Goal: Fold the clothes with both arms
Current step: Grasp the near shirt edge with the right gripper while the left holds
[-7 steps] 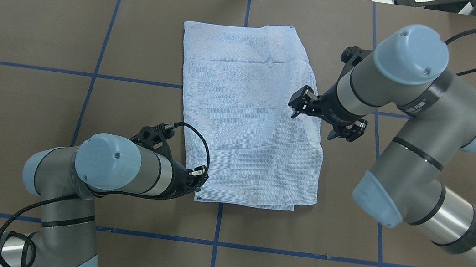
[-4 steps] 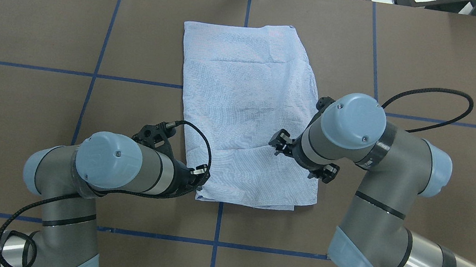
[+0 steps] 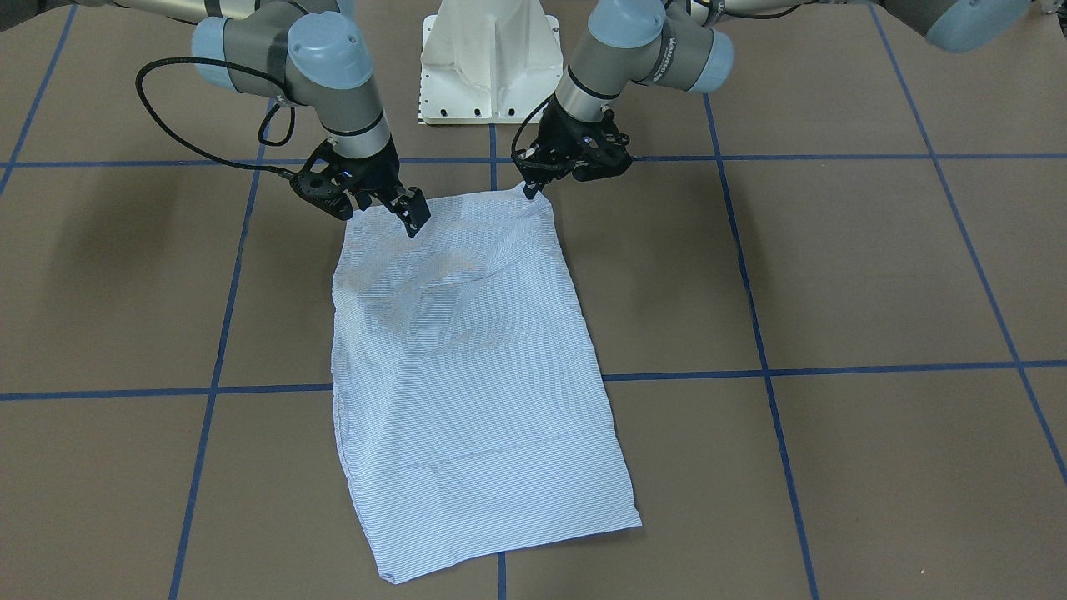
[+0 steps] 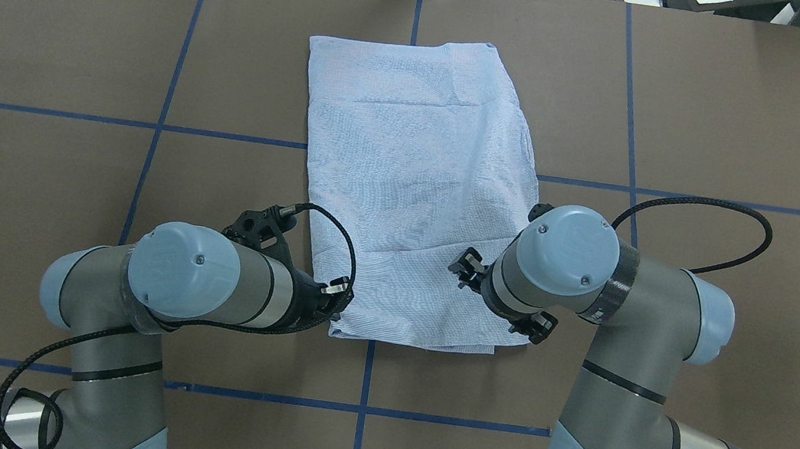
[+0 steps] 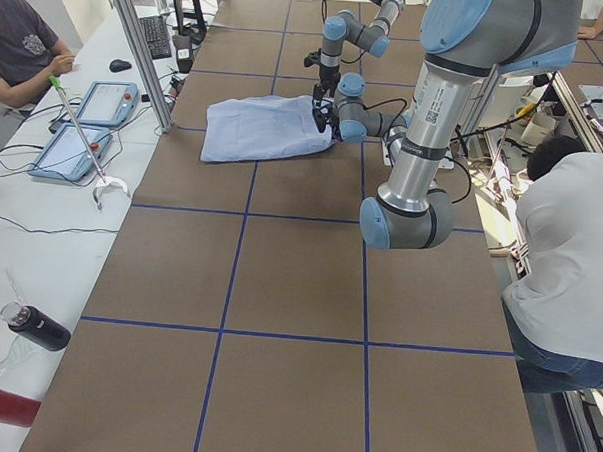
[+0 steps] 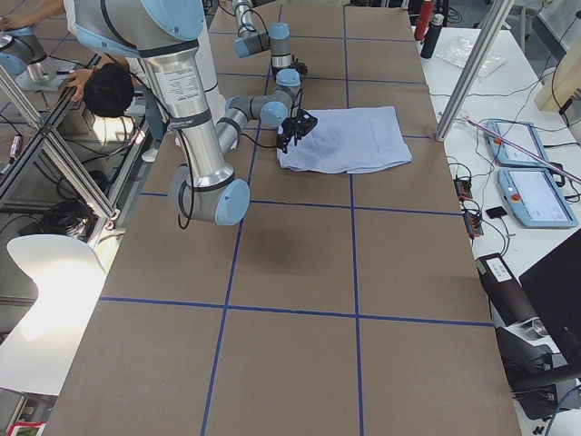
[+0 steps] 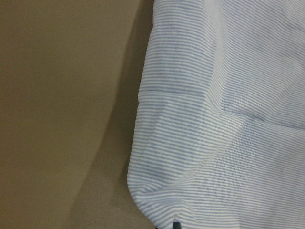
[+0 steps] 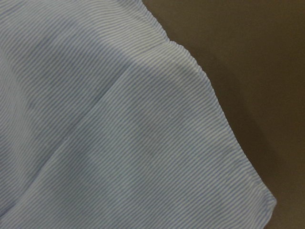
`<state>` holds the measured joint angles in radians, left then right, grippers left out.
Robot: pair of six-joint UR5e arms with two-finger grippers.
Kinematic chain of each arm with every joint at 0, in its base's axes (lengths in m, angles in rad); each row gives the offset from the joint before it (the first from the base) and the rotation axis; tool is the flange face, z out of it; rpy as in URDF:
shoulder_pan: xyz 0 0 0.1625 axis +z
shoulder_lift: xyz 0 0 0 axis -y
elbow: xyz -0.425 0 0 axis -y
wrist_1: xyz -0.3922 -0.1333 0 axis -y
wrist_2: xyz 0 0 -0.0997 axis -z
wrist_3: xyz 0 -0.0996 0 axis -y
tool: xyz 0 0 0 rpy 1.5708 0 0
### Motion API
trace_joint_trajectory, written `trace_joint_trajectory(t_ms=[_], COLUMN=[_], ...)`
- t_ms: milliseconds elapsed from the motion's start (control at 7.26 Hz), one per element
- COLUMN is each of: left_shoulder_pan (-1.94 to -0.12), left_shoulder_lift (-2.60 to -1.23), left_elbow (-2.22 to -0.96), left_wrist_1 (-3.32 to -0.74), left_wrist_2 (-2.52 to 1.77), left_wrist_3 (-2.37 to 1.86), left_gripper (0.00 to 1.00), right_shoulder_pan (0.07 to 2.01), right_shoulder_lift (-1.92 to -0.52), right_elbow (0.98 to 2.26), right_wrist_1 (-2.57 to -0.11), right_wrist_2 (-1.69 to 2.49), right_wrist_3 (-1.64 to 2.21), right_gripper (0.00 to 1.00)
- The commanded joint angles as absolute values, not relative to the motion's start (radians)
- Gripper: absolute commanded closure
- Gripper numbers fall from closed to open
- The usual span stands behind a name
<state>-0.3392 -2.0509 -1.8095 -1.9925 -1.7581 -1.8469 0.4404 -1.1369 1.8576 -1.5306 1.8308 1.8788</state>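
The light blue striped shirt [image 4: 413,180] lies folded into a long rectangle on the brown table, and also shows in the front view [image 3: 467,375]. My left gripper [image 4: 336,307] is at its near left corner. In the front view the left gripper [image 3: 530,185] is shut on that corner, which is pulled up into a small peak. My right gripper [image 4: 465,268] is over the shirt close to its near right corner. In the front view the right gripper [image 3: 414,218] is just above the cloth and looks open and empty. Both wrist views show only cloth [image 7: 214,119] [image 8: 119,143] and table.
The white pedestal base [image 3: 488,58] stands just behind the shirt's near edge. Blue tape lines [image 4: 150,125] cross the brown table cover. A side bench with tablets [image 5: 86,127] and seated people border the table ends.
My right arm has swung from the middle of the shirt's right edge back toward the near right corner and come lower. The left gripper and the shirt have not moved.
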Motion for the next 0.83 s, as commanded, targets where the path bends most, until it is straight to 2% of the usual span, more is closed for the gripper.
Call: trace_joint_trajectory(t_ms=[0, 689], left_shoulder_pan=[-0.341, -0.342], left_shoulder_lift=[-2.051, -2.051], left_elbow=[-1.81, -1.809], left_wrist_1=[-1.993, -1.993], left_wrist_2=[-1.758, -1.755], left_wrist_3=[-1.847, -1.847], left_gripper=[1.0, 1.0], right_shoulder_pan=[0.431, 0.39], right_shoulder_lift=[-1.169, -1.163], right_elbow=[1.853, 1.801], right_wrist_1=[-1.529, -1.536], right_wrist_2=[1.829, 1.835], right_wrist_3=[1.89, 1.888], right_gripper=[0.0, 0.0])
